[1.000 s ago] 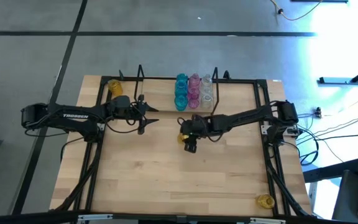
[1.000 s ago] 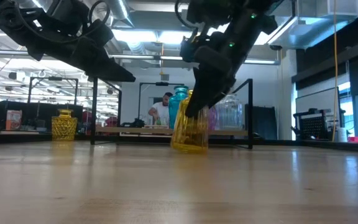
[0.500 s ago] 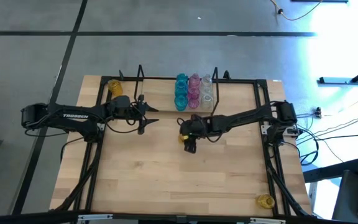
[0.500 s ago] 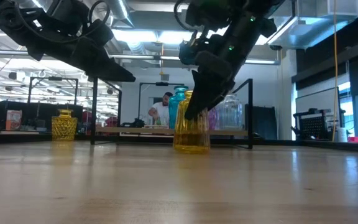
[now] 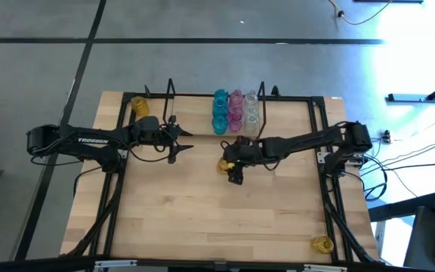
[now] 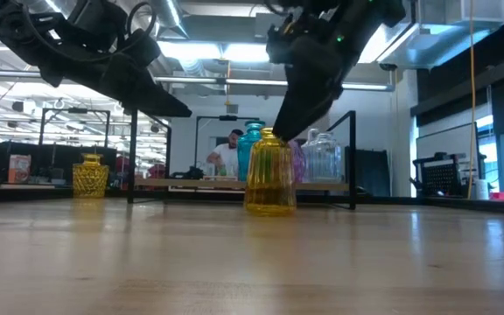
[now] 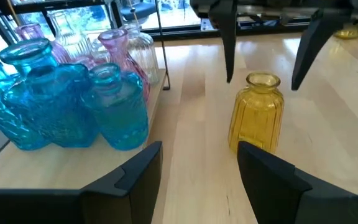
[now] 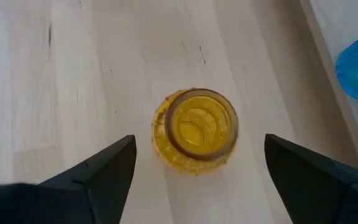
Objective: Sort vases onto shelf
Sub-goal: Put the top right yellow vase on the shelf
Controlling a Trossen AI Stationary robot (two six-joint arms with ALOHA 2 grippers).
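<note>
Teal, pink & clear vases [image 5: 234, 110] grouped on shelf [image 5: 195, 127]; one yellow vase [image 8: 195, 129] upright on tabletop [image 5: 202, 219] just off shelf, right tool [image 5: 232, 168] wide above it, not gripping; left tool [image 5: 174, 140] part-open, empty; two more yellow vases [image 5: 139, 105] unshelved.

Bright ceiling strips [image 6: 234, 52] backlight low view; arms silhouetted. Window glare [image 5: 421, 38] at high view's upper right.

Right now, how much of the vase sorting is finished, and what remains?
Done: teal, pink and clear vases stand grouped on the shelf. In hand: nothing; the right claw is open above a yellow vase upright on the table beside the shelf. Left: that vase, plus yellow vases near the far left corner and near right corner.
</note>
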